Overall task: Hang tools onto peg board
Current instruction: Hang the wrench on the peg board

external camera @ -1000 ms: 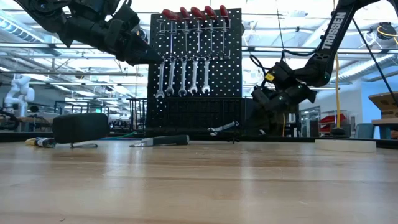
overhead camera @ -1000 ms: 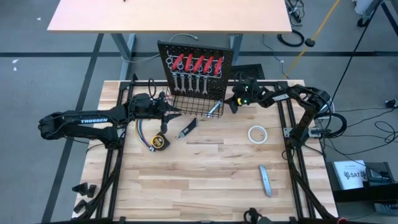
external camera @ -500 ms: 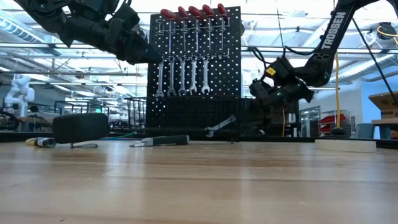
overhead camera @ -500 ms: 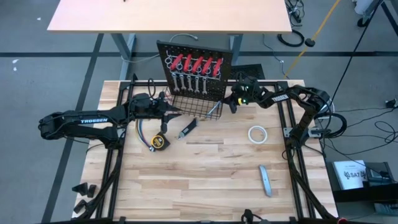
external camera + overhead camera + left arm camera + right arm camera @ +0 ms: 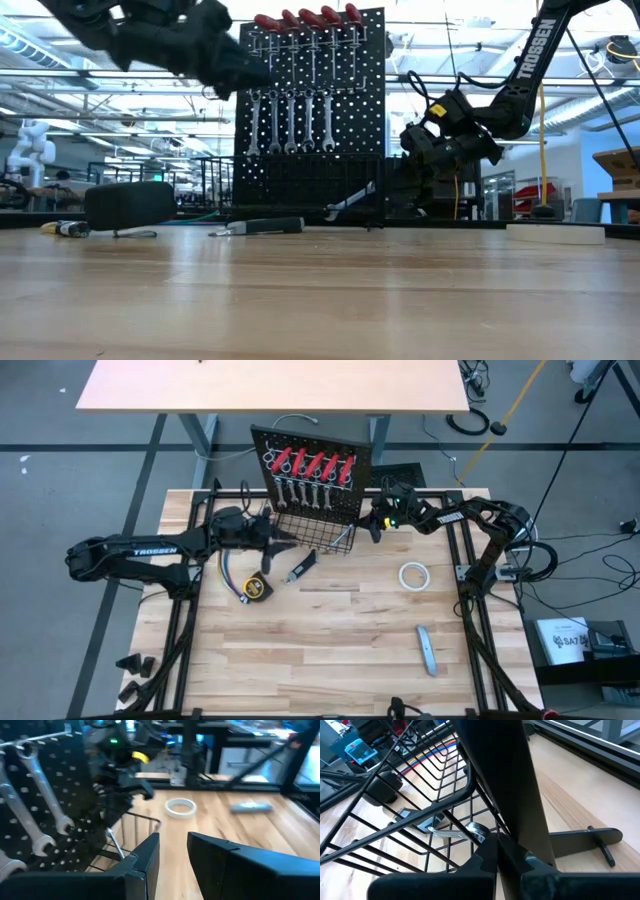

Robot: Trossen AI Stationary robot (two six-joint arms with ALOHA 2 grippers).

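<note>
On the table, far edge: peg board (image 5: 312, 475), one, black and perforated, standing tilted, with a wire basket (image 5: 318, 534) at its foot.
Red-handled tools (image 5: 311, 464): five, hung side by side in the board's top row.
Wrenches on the board (image 5: 288, 123): five silver ones, hanging in a row beneath the red handles.
Loose wrench (image 5: 343, 538): one, silver, propped aslant at the basket's right corner, one end up, the other end near the table.
Tape measure (image 5: 257, 588): one, yellow, flat on the table in front of the board's left side.
Knife (image 5: 302, 567): one, black-handled, lying just right of the tape measure.
Tape roll (image 5: 414, 576): one, white, flat on the table's right half, well apart from the board.
Grey bar (image 5: 427, 650): one, lying near the front right of the table.
Wires (image 5: 229, 572): one coloured bundle, under the left arm.
Left gripper (image 5: 283, 541): arm stretched across from the left, raised above the table, fingers (image 5: 150, 857) parted a little with nothing between them, pointing at the basket's left side.
Right gripper (image 5: 372, 526): arm bent in from the right, tip at the basket's right corner, fingers closed; whether they clamp the loose wrench cannot be told.
</note>
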